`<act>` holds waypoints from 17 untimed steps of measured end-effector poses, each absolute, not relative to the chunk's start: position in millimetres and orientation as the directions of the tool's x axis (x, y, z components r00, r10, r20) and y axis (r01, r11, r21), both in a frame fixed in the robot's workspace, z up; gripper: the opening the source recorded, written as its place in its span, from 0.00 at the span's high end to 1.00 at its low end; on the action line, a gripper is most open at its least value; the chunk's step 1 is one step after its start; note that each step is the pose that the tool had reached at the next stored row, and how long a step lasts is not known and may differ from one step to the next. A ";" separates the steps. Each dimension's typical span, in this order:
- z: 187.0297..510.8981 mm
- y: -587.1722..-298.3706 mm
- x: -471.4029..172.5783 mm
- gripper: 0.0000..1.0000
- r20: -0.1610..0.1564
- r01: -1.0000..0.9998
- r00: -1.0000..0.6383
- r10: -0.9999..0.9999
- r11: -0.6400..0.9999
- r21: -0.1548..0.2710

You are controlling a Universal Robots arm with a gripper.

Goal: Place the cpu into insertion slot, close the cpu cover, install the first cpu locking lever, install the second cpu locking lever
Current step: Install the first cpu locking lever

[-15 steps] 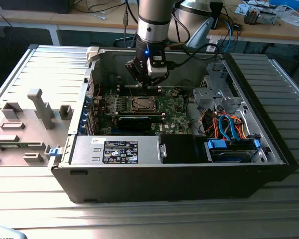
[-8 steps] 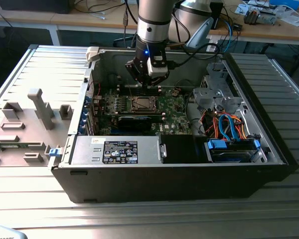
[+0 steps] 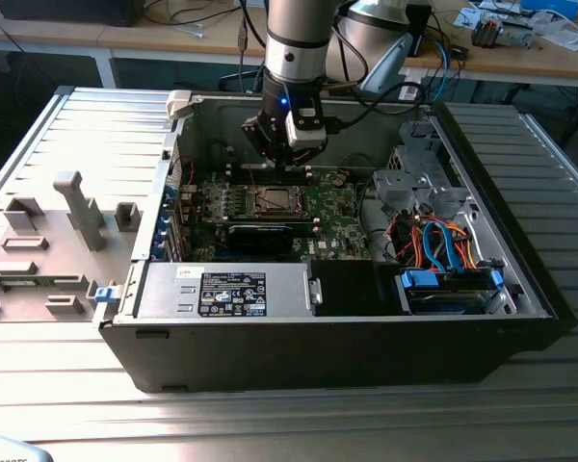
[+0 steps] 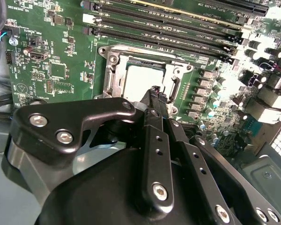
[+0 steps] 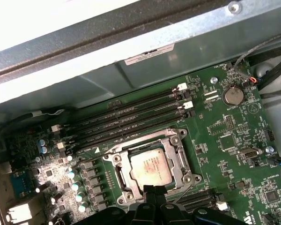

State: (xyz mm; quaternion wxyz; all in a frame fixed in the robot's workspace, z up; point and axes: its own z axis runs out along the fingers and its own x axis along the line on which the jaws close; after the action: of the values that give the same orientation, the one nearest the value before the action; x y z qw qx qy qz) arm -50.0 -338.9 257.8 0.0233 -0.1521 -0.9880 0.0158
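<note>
The cpu [image 5: 151,167] lies flat in the insertion slot [image 5: 113,159], its silvery top facing up. The cpu cover [image 5: 175,140] lies down around the chip as a metal frame with a square window. My gripper [image 5: 154,189] hangs just above the socket's edge, its black fingers [image 4: 152,140] pressed together and shut on nothing. In the second wrist view the gripper [image 4: 155,91] has its tips over the rim of the insertion slot [image 4: 113,75], beside the cpu [image 4: 141,77]. In the exterior view the gripper [image 3: 281,164] stands over the insertion slot [image 3: 273,200] inside the open computer case.
Long black memory slots [image 5: 131,117] run beside the socket, and a coin battery [image 5: 233,95] sits on the green board. A silver box with a black label [image 3: 231,294] and blue cables [image 3: 443,241] lie inside the case. The grey fixture board [image 3: 58,231] lies at the exterior view's left.
</note>
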 end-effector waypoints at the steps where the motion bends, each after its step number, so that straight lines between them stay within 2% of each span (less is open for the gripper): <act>1: 257.8 -338.9 -50.0 0.89 0.041 0.297 -0.953 0.299 0.954 -0.038; 17: 257.8 -338.9 -50.0 0.89 0.041 0.257 -0.965 0.259 0.966 -0.038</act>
State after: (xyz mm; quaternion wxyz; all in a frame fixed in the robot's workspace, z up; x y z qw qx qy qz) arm -50.0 -338.9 257.8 0.0230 -0.1301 -0.9911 0.0160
